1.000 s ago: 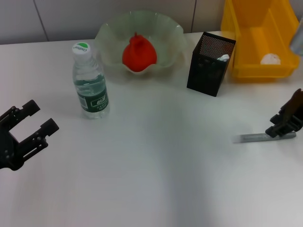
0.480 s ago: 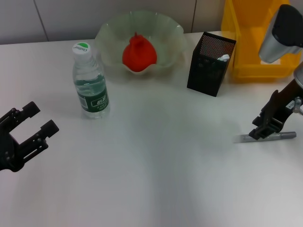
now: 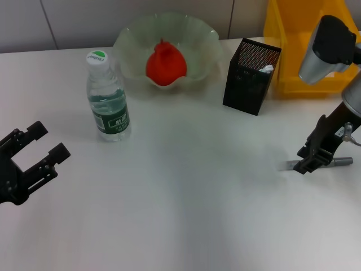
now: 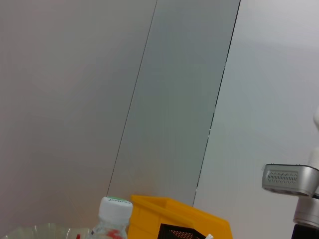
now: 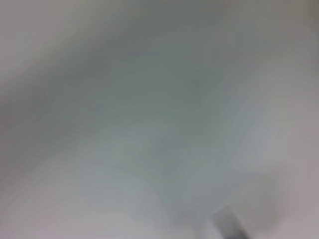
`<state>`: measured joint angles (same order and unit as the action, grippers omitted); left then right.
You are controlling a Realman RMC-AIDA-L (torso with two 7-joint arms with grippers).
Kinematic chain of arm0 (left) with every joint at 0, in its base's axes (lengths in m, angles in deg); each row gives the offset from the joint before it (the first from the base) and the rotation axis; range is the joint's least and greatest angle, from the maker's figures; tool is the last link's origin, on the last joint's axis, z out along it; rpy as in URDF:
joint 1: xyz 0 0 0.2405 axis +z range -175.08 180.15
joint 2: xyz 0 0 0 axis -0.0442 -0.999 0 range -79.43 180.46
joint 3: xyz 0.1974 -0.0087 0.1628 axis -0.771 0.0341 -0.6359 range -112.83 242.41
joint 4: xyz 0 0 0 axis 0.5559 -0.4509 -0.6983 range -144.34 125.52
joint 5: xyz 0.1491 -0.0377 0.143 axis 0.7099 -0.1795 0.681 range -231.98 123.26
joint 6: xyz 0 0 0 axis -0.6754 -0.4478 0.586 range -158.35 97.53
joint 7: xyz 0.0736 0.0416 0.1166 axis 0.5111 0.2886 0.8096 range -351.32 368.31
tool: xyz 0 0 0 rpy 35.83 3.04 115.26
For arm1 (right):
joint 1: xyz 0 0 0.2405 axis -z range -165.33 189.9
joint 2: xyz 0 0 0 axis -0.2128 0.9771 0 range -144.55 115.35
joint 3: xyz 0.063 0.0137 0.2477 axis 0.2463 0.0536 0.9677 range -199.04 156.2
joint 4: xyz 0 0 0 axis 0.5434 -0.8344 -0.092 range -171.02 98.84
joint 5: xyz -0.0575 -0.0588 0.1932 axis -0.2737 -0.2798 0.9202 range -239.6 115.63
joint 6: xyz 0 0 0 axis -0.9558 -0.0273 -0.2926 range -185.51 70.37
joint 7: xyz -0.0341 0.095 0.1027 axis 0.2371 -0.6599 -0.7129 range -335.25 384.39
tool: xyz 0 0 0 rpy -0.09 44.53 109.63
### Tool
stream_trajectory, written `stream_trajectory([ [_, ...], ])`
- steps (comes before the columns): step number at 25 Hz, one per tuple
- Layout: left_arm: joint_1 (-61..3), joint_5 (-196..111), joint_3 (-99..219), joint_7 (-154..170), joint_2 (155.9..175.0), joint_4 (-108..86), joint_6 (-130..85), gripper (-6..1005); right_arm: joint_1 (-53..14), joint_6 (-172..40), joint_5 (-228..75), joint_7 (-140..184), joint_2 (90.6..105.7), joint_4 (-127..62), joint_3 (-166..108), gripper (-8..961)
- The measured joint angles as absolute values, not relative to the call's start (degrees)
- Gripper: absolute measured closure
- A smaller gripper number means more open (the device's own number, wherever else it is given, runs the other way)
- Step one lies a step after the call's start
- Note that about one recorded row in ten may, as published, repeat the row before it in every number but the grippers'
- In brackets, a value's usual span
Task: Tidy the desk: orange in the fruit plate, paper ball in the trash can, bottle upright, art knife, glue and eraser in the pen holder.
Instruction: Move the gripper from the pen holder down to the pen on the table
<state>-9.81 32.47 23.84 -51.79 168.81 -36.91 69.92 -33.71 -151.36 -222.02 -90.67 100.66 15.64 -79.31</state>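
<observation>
The grey art knife [image 3: 321,163] lies flat on the white desk at the right, and one end of it shows in the right wrist view [image 5: 228,225]. My right gripper [image 3: 312,161] is down on the knife's middle. At the left my left gripper [image 3: 49,139] hangs open and empty. The bottle [image 3: 107,99] stands upright. In the fruit plate [image 3: 131,40] sits the orange [image 3: 165,63]. The pen holder [image 3: 250,76] shows a white tip inside. The trash can [image 3: 290,34] stands at the back right. The paper ball, glue and eraser are hidden.
My right arm's silver link [image 3: 327,42] crosses in front of the trash can. A grey wall runs behind the desk. The left wrist view catches the bottle cap [image 4: 115,206], the trash can [image 4: 169,214] and the pen holder's rim [image 4: 182,233].
My right arm has swung in from the right, and its gripper has slid left along the art knife, which still lies on the desk. The left arm has not moved.
</observation>
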Motion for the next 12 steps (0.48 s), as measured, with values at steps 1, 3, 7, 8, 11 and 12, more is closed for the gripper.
stream_trajectory([
  [1, -9.8, 32.5, 23.8, -51.8, 168.81, -36.9, 69.9, 261, -33.8, -151.2, -222.0, -90.7, 100.68, 15.4, -79.4, 596],
  [3, -9.8, 32.5, 23.8, -51.8, 168.81, -36.9, 69.9, 261, -34.0, -151.0, -222.1, -90.8, 100.71, 14.9, -79.4, 597],
  [7, -9.9, 32.5, 23.8, -51.8, 168.81, -36.9, 69.9, 261, -34.5, -149.5, -223.0, -91.4, 100.83, 13.6, -79.5, 597],
  [8, -9.9, 32.5, 23.8, -51.8, 168.82, -36.9, 70.0, 261, -34.5, -149.2, -223.2, -91.5, 100.94, 13.4, -79.5, 597],
  [11, -9.8, 32.5, 23.8, -51.8, 168.82, -36.9, 70.0, 261, -34.7, -148.8, -223.4, -91.7, 101.14, 13.2, -79.5, 598],
  [12, -9.8, 32.5, 23.8, -51.8, 168.81, -36.9, 70.0, 261, -34.7, -148.8, -223.4, -91.7, 101.20, 13.2, -79.5, 598],
])
